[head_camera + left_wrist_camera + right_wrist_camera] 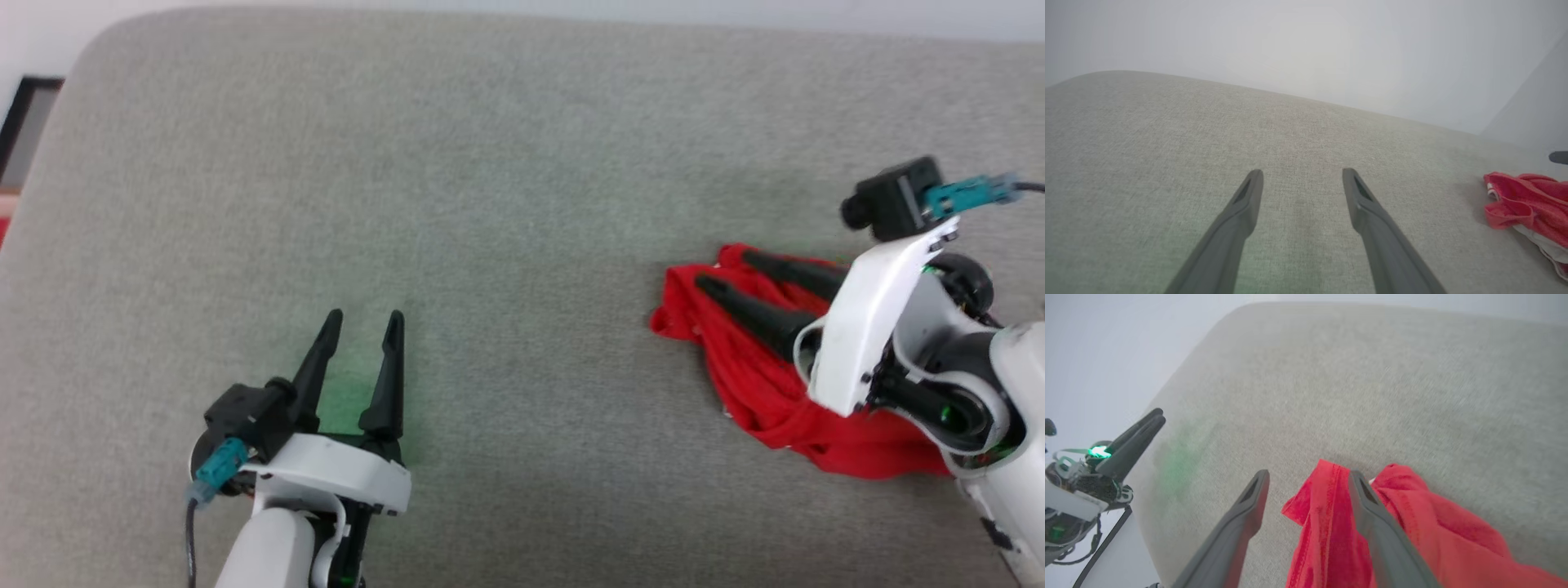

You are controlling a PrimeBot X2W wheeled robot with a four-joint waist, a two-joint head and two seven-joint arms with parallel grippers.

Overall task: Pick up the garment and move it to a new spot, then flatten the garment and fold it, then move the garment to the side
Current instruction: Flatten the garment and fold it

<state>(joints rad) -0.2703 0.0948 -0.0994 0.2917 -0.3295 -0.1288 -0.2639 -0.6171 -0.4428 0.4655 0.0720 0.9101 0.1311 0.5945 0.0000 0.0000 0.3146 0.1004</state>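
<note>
The garment is a bunched red heap at the right of the grey fabric surface. My right gripper stands open over its left end, fingers spread, with folds of red cloth lying loose between and around them; the jaws pinch nothing. In the left wrist view the garment shows a bit of white trim at the far right. My left gripper is open near the front left, well apart from the garment, with bare surface between its fingers. The right wrist view catches it side-on.
The grey surface curves away at its far-left corner, and a dark-framed object stands beyond that edge. A pale wall runs behind. Bare grey fabric stretches between the two grippers.
</note>
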